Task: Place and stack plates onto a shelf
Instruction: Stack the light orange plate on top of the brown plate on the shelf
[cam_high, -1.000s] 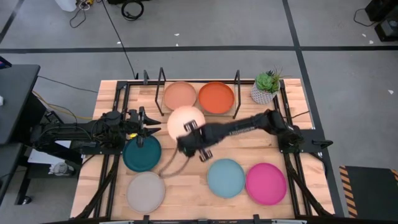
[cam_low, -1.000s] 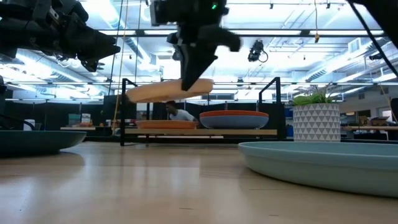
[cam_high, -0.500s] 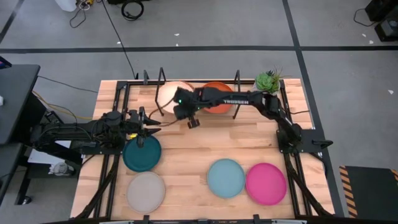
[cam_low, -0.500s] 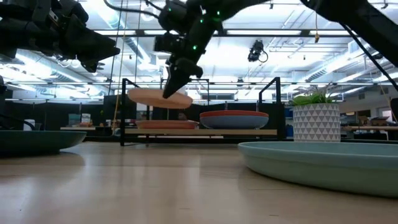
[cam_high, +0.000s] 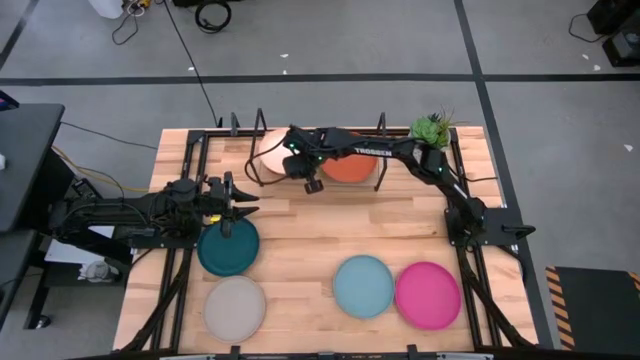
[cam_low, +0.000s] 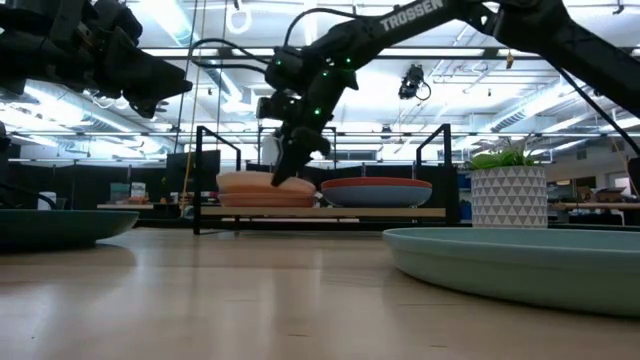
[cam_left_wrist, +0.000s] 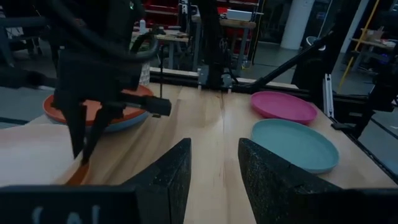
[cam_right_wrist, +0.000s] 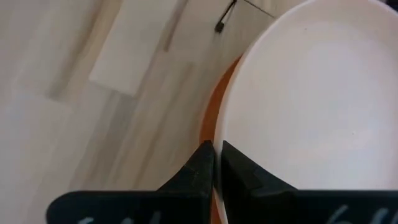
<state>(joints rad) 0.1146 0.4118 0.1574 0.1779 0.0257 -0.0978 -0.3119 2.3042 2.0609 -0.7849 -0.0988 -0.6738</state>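
Within the last second the round matte cream plate (cam_high: 272, 155) had been carried from above the middle of the worktop (cam_high: 300, 240) to the low light-wood shelf with black metal loop uprights (cam_low: 320, 211) at twelve o'clock, and it had been lowered onto the peach plate (cam_low: 262, 199) at the shelf's nine o'clock end; half a second before, it was held clear above that plate. In the low view the two were seen stacked, with the deep orange plate (cam_high: 350, 166) just beside them at three o'clock. The right end effector (cam_high: 308, 172) was still clamped on the cream plate's rim, its fingers (cam_right_wrist: 202, 163) closed either side of the edge, so release was judged to be the step in hand. The left end effector (cam_high: 238, 199) had stayed hovering at nine o'clock above the round teal plate (cam_high: 228, 247), its fingers (cam_left_wrist: 267, 174) apart and holding nothing. Left on the worktop were the grey plate (cam_high: 235, 307), the pale blue plate (cam_high: 363, 285) and the magenta plate (cam_high: 427, 294). The upright (cam_high: 260, 128) beside the stack and the potted plant in a white pot (cam_high: 428, 140) at one o'clock were judged the nearest obstacles to a withdrawal.
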